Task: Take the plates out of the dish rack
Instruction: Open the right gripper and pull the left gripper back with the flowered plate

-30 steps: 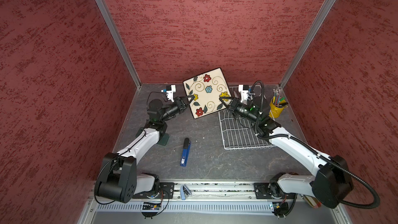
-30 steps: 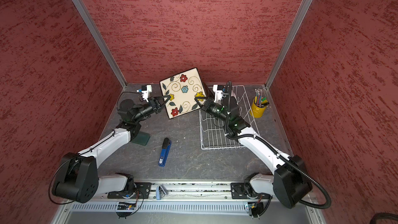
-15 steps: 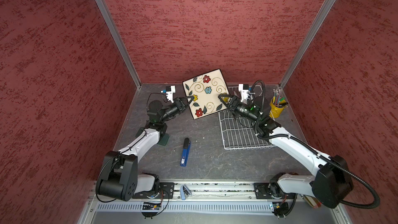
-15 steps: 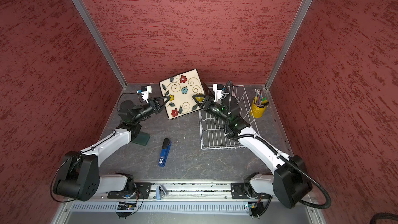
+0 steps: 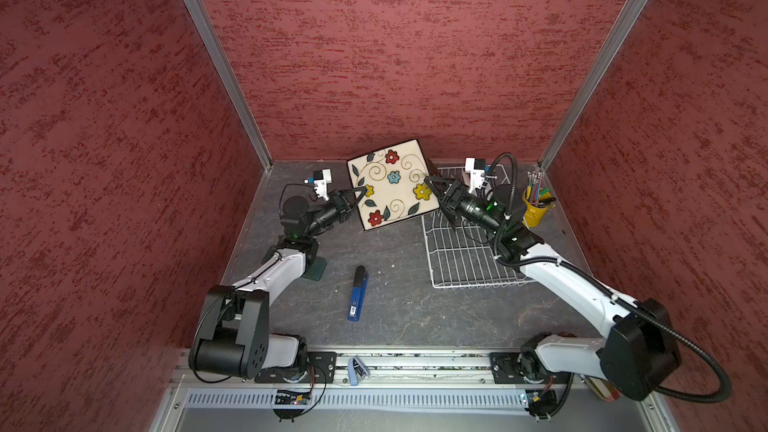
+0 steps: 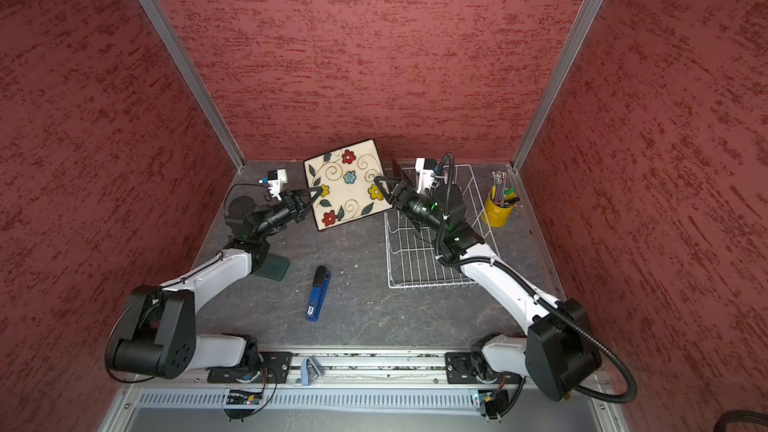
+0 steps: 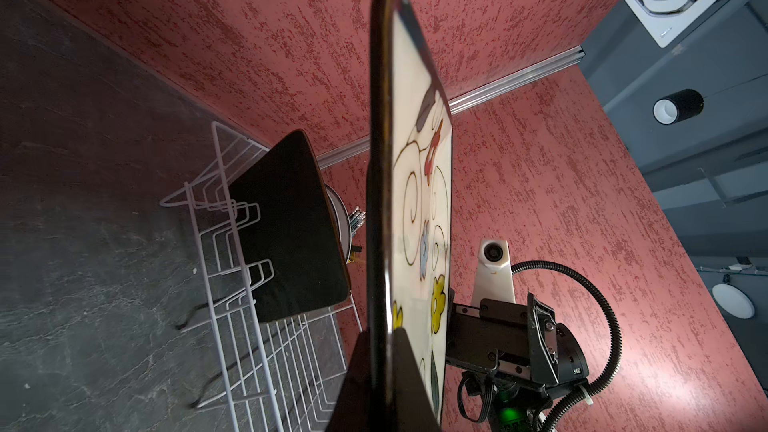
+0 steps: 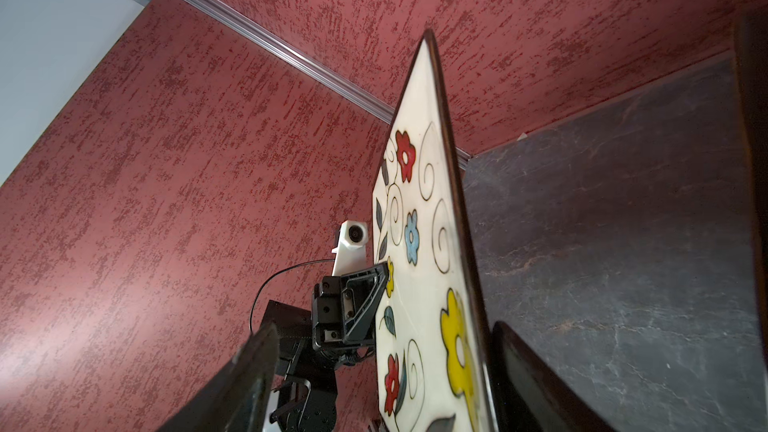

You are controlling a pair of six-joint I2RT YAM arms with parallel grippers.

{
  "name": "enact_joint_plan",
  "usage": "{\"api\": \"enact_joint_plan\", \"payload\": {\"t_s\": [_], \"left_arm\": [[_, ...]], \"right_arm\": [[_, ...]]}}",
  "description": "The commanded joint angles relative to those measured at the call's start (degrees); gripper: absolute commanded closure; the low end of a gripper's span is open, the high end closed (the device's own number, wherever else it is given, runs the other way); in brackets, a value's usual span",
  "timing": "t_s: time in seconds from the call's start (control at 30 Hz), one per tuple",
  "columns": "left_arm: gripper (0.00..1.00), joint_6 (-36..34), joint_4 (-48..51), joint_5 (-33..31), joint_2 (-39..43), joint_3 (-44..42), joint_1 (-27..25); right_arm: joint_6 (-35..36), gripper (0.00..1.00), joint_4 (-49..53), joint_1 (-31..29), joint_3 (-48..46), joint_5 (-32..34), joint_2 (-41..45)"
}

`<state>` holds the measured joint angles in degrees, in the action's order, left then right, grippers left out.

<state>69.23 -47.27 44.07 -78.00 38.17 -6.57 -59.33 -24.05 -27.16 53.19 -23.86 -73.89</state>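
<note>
- Handover step: plate [image 5: 392, 184] aloft, just left of rack [image 5: 465, 259].
- Grip: left gripper [image 5: 363, 193] clamped on one edge; right gripper [image 5: 431, 188] wide apart, straddling the opposite edge.
- Next, likely: right backs clear, left lays it on counter [image 5: 395, 284]; second plate [image 7: 291, 230] stands in rack.

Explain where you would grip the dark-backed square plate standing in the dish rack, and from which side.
Probably its free upper edge, from above, straddling the thin rim: the dark-backed plate stands on edge in the dish rack, whose prongs and side wires fence its lower part.
</note>
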Motion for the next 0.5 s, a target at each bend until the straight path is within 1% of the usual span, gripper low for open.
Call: {"api": "enact_joint_plan", "payload": {"t_s": [0.0, 0.2, 0.47], "left_arm": [[1.0, 1.1, -8.7, -1.5, 1.1, 0.1, 1.4], [1.0, 3.3, -11.9, -0.9, 1.7, -1.4, 3.3], [1.0, 4.7, -12.6, 0.1, 2.9, -2.9, 6.9]], "right_arm": [[0.9, 0.18, -2.7, 0.6, 3.3, 0.1, 1.0], [2.1, 0.16, 0.6, 1.6, 4.9, 0.3, 0.0], [4.1, 0.15, 4.6, 3.0, 6.6, 1.4, 0.3]]}}
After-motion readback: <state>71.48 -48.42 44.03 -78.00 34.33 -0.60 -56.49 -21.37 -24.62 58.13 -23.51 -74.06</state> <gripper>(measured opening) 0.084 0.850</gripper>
